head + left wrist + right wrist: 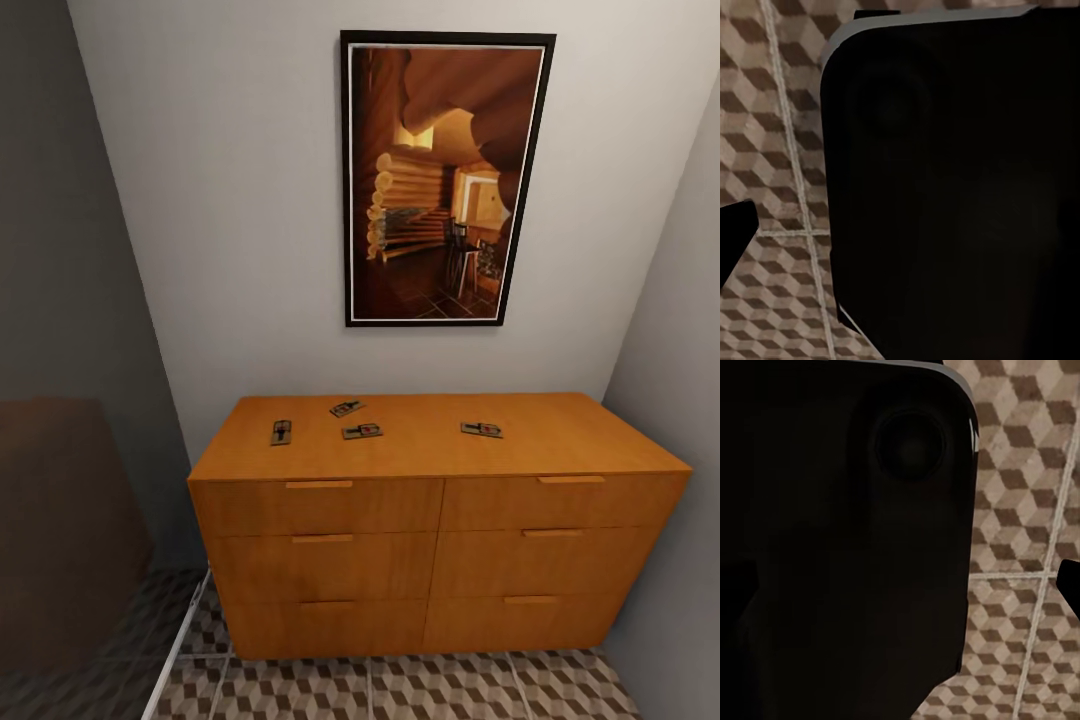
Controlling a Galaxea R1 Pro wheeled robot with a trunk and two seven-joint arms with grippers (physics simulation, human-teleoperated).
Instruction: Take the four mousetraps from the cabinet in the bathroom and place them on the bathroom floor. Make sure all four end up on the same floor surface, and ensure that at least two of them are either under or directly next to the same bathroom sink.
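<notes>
The orange-brown cabinet stands against the wall ahead in the head view, all its drawers shut. Several mousetraps lie flat on its top: one at the left, one further back, one near the middle and one to the right. Cube-patterned bathroom floor runs in front of the cabinet. Each wrist view looks down at this floor, with one dark fingertip at the picture's edge. The sink is out of view.
A framed picture hangs above the cabinet. A grey wall closes in on the right. At the left, a dark translucent panel with a white bottom rail. A large black robot part takes up much of both wrist views.
</notes>
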